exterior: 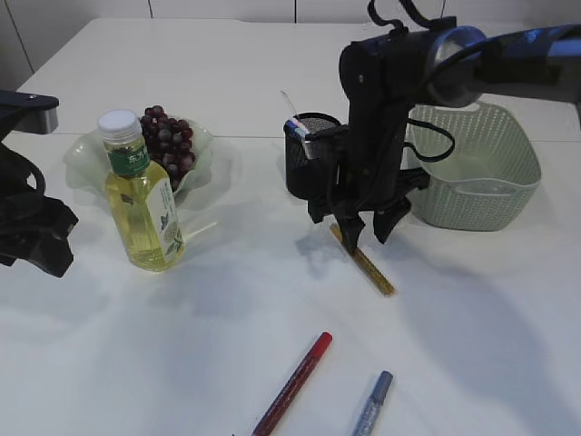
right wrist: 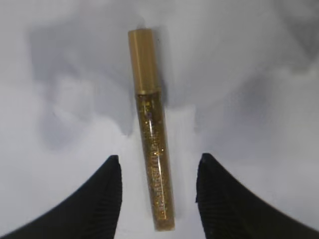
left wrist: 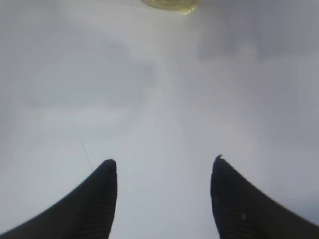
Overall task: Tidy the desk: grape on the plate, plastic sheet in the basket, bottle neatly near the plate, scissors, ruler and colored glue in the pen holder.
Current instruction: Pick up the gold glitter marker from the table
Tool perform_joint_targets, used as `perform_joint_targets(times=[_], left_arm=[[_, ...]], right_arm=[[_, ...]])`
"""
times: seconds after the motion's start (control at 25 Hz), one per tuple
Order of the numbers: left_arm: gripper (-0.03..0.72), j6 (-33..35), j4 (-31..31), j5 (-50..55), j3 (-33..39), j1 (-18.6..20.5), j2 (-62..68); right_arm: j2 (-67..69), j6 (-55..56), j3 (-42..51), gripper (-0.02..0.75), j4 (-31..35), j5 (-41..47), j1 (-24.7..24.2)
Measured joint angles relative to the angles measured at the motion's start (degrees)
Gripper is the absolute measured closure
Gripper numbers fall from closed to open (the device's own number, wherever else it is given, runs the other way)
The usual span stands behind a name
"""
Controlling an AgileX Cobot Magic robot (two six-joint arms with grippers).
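We see the right gripper with its jaws spread apart, one finger on each side of the gold glue, which lies flat on the table between them, not clamped. In the exterior view this gripper hangs point-down over the far end of the gold glue, just in front of the pen holder, a black mesh cup with something white and blue poking out of its top. Right of the arm stands the basket, pale green and perforated.

The left gripper is also parted and holds nothing; only bare table shows between its fingers, with the base of the bottle at the top edge of its view. From outside, that gripper sits at the left edge, near the bottle, which stands upright with yellow liquid and a white cap. Just behind the bottle is the plate, a wavy glass dish carrying the grapes.

Near the front edge lie the red glue and the blue glue, apart from each other.
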Motion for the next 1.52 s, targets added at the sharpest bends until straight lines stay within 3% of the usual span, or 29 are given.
perform_joint_targets(times=[0.92,1.16,1.52], left_arm=[[0.253,0.00,0.00,0.00,0.00,0.00,0.00],[0.253,0.00,0.00,0.00,0.00,0.00,0.00],[0.253,0.00,0.00,0.12,0.00,0.00,0.00]], right_arm=[[2.58,-0.24,-0.07,0.367,0.24,-2.38,0.00],[2.80,-0.06,-0.07,0.416,0.33,-3.09,0.00],[2.80,-0.06,-0.07,0.425,0.33,-4.13,0.00]])
